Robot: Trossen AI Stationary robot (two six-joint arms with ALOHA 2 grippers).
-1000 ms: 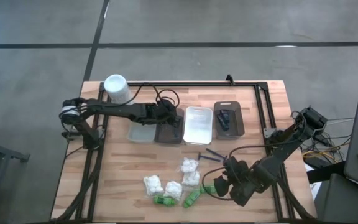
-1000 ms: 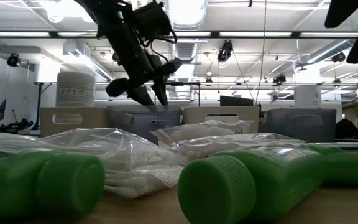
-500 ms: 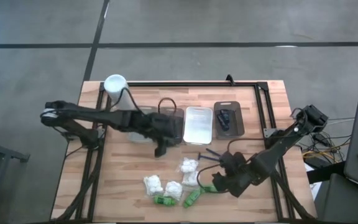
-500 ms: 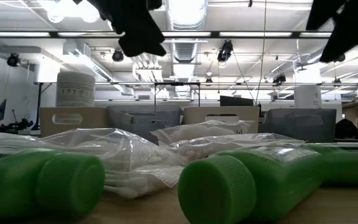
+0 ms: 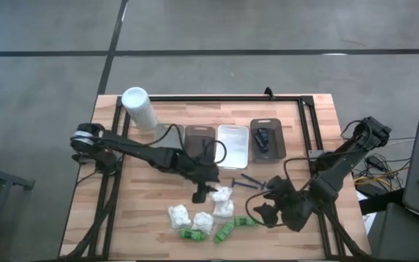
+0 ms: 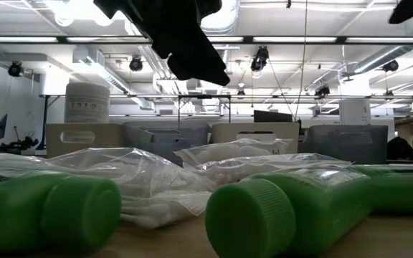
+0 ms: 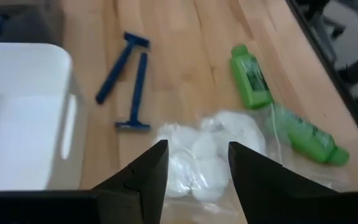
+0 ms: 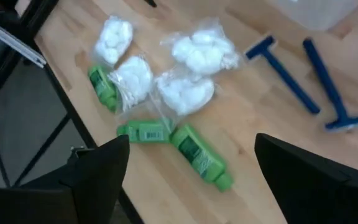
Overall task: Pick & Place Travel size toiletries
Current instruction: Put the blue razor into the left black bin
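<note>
Wooden desk [image 5: 140, 189] with black frame, on grey concrete floor. Landmark: clear middle tray [image 5: 232, 145] in the row of trays at the desk's far side.

- Tall white cylinder [image 5: 139, 108]: well to the left of the tray, at the far left corner.
- Dark tray [image 5: 268, 138]: just right of the landmark, with dark items inside.
- Two blue razors [image 7: 129, 81]: on the wood just in front of the tray.
- White puffs in clear bags [image 8: 185, 65]: in front of the tray, toward the near edge; four bags.
- Green bottles [image 8: 199, 154]: nearest the front edge, in front of the puffs, lying flat.
- Left tool [image 7: 194, 163]: in front of the tray, above a puff bag, fingers apart, empty.
- Right tool [image 5: 264, 212]: in front and to the right of the tray, beside the bottles, fingers wide apart, empty.
</note>
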